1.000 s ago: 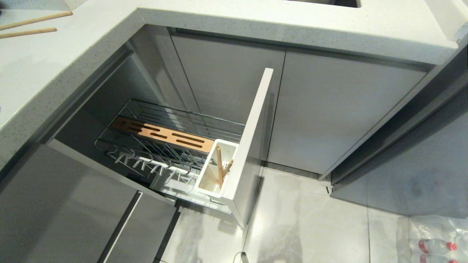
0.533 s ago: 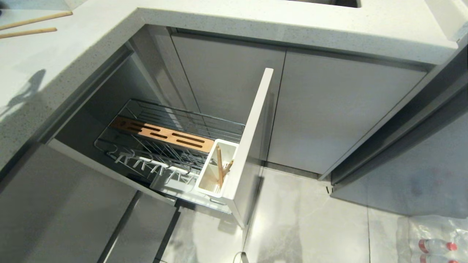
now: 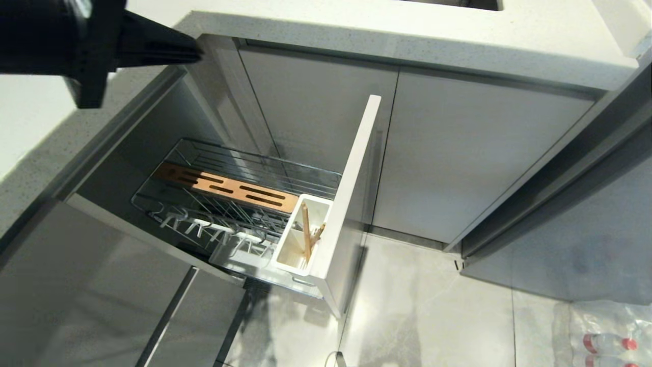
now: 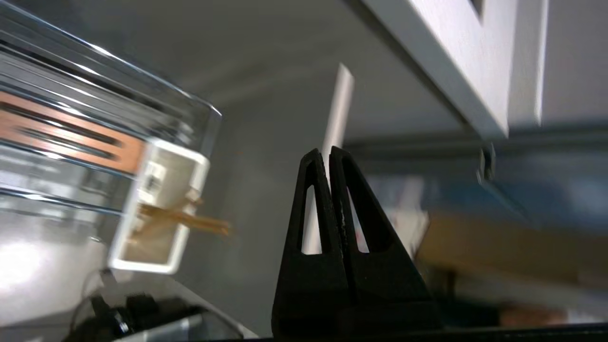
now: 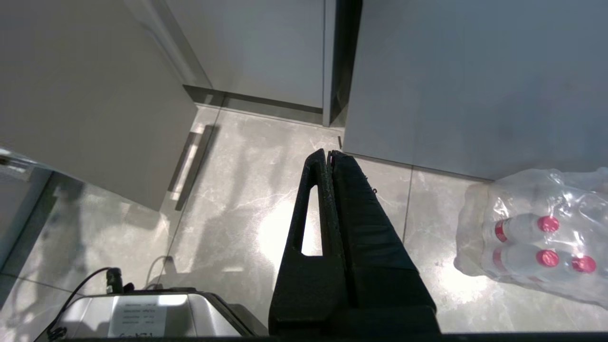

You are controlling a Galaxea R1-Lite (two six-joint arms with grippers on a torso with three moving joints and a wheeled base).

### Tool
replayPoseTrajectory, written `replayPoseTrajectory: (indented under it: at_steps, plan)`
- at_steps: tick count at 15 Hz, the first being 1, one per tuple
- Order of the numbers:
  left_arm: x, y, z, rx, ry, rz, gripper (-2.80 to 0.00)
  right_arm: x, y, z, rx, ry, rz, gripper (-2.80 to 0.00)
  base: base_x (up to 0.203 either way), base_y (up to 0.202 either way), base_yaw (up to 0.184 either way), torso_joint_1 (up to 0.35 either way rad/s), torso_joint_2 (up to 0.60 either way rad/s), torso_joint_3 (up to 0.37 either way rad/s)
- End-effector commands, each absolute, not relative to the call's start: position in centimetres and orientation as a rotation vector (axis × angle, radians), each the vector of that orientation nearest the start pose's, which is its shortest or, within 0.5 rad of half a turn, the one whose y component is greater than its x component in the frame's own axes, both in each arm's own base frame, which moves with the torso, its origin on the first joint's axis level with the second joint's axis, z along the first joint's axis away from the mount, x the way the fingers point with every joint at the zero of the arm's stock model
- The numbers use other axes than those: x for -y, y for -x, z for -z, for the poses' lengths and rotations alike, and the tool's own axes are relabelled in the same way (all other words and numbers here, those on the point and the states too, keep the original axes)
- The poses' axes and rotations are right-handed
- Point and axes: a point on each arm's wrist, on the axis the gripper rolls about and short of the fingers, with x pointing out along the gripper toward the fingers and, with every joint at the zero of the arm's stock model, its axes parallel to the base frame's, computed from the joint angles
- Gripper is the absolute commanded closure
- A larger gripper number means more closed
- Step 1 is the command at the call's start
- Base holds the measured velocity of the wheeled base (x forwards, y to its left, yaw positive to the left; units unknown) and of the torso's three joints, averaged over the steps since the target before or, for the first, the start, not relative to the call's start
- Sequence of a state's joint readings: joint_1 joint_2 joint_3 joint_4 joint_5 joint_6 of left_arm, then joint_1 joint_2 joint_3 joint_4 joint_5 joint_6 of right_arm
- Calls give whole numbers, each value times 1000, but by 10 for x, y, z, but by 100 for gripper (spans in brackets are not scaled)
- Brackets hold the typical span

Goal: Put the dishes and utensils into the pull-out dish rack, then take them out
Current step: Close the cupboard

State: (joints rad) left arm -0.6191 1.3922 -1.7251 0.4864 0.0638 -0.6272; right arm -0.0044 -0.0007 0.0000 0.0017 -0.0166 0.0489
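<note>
The pull-out dish rack point(image 3: 239, 204) stands drawn out of the corner cabinet, its wire prongs bare. Light-wood chopsticks point(image 3: 306, 229) lean in its white utensil cup point(image 3: 290, 255), beside the pale front panel point(image 3: 354, 183). My left gripper point(image 3: 196, 51) hangs shut and empty at the counter's edge, high above the rack's far end. In the left wrist view the left gripper point(image 4: 327, 151) points past the cup point(image 4: 164, 166) and the chopsticks point(image 4: 194, 219). My right gripper point(image 5: 327, 153) is shut, parked over the floor. The dishes are out of view.
A speckled white countertop point(image 3: 407, 35) overhangs grey cabinet doors point(image 3: 458, 153). A brown slotted wooden strip point(image 3: 224, 188) lies along the rack's back. A wrapped pack of water bottles point(image 5: 536, 237) lies on the tiled floor at the right. My own base point(image 5: 142, 313) is below.
My left arm has swung into the head view at the top left, covering the counter corner where two chopsticks lay; half a second ago only its shadow showed there.
</note>
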Motion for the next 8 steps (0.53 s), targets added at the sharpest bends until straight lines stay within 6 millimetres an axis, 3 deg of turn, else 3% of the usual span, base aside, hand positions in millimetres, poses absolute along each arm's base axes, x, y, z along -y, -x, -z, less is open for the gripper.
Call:
replayPoseTrajectory:
  at_steps: [1, 4, 8]
  plan:
    - [151, -170, -390, -429, 497, 567, 0, 0, 23, -75, -3, -49, 22, 0, 0, 0, 0, 0, 0, 0]
    - [205, -176, -364, -549, 401, 664, 0, 0, 23, -75, -3, -49, 22, 0, 0, 0, 0, 0, 0, 0]
    - [243, -184, -336, -629, 285, 708, 0, 0, 23, -75, -3, -49, 22, 0, 0, 0, 0, 0, 0, 0]
